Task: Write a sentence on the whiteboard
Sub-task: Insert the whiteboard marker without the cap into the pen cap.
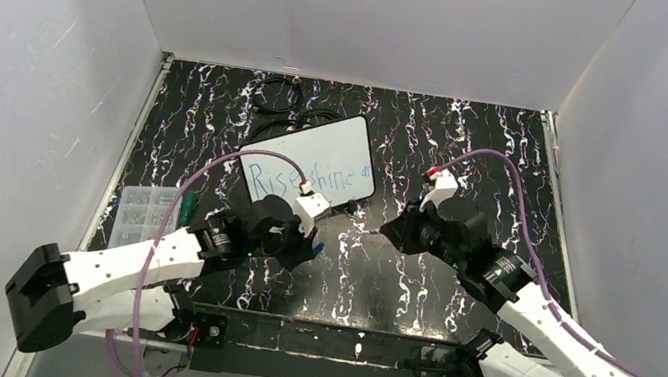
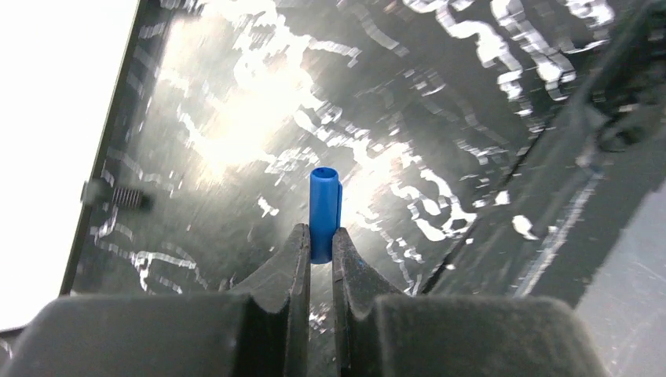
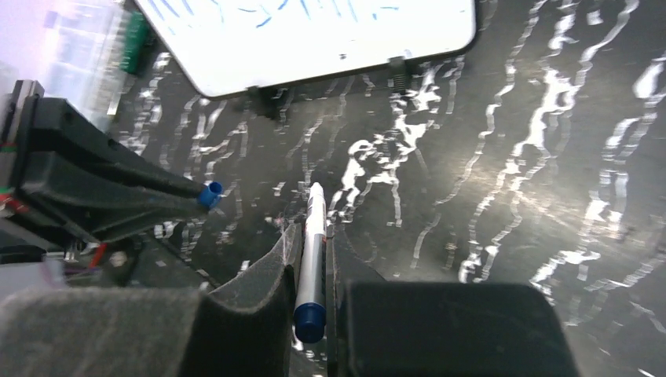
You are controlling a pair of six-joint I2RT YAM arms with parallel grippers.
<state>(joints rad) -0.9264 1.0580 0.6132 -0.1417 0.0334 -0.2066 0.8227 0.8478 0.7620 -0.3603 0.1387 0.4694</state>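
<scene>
The whiteboard (image 1: 312,161) lies at the back middle of the table with blue lettering (image 1: 296,180) reading roughly "Rise shine"; its near edge shows in the right wrist view (image 3: 314,39). My left gripper (image 1: 309,245) is shut on a blue marker cap (image 2: 323,212), its open end pointing away; the cap also shows in the right wrist view (image 3: 210,193). My right gripper (image 1: 396,233) is shut on a white marker with a blue end (image 3: 312,259), its tip (image 1: 368,228) pointing left toward the cap, a short gap apart.
A clear plastic box (image 1: 142,212) and a green item (image 1: 187,207) sit at the table's left edge. Black cables (image 1: 287,105) lie behind the whiteboard. White walls close in on three sides.
</scene>
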